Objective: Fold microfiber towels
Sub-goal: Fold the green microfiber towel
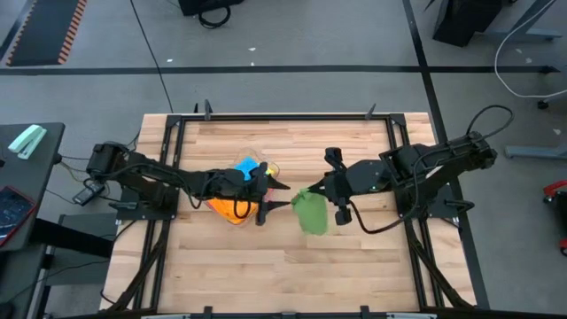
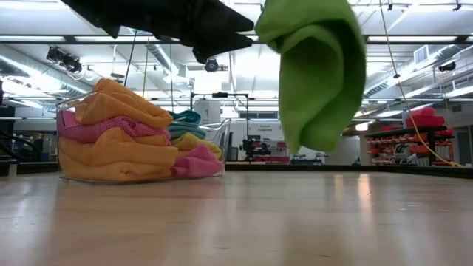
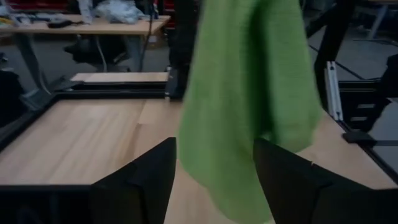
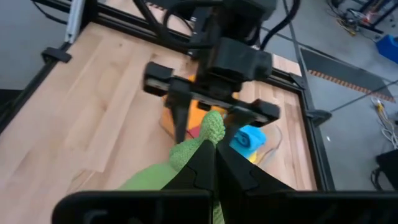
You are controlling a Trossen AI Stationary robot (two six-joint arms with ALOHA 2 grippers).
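Microfiber towels mostly sit in the clear tub (image 1: 232, 211) left of centre in the high view; the green towel (image 1: 311, 213) hangs mid-frame from the right pincer (image 1: 306, 193), probably lifted so it drapes flat before laying out; low view shows it's clear of the counter (image 2: 295, 222), plus orange (image 2: 111, 159) and pink (image 2: 196, 161) ones piled in the tub; left wrist view shows the left pincer (image 3: 214, 180) spread open around the cloth; right wrist view shows the right pincer clamped on a corner.
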